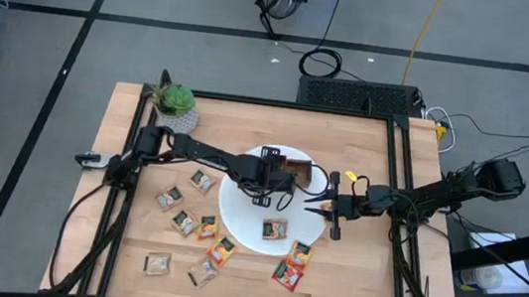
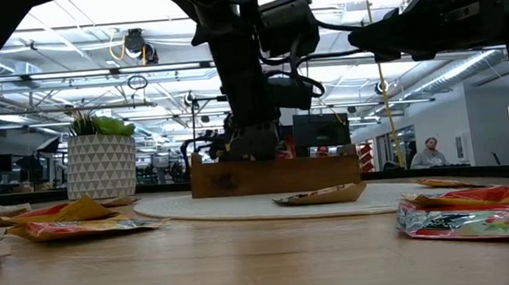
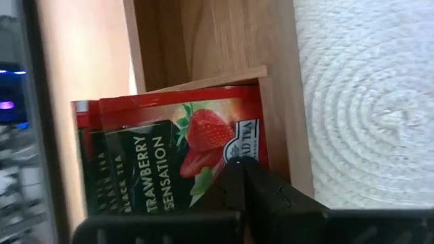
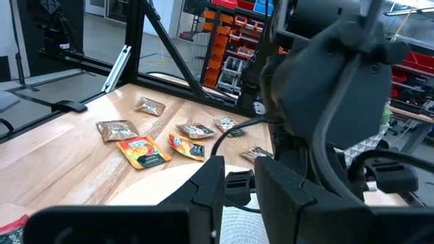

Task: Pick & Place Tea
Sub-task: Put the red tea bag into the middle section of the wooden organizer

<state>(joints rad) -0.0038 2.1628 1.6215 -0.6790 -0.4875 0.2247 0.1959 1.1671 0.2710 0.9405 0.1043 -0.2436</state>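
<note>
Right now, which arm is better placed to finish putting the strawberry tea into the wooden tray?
Left. The left gripper is shut on the red strawberry tea sachet, already at the wooden tray on the white plate. The right gripper hovers beside the plate's edge, apparently empty.

From my station the tabletop (image 1: pixel 350 278) reads as pale blond wood with fine plank lines, the round plate (image 1: pixel 248 225) on it is white with a ribbed, concentric weave, and the tray (image 3: pixel 203 41) is warm mid-brown wood. The sachet (image 3: pixel 169 149) in the tray is bright red with a strawberry picture and a dark green panel lettered in white, while the loose sachets (image 1: pixel 198 223) on the wood are red, orange-yellow and grey-beige. Both arms and the left hand (image 1: pixel 268 181) are matt black, and the plant pot (image 2: pixel 101 166) is white with a grey triangle pattern under green leaves.
</note>
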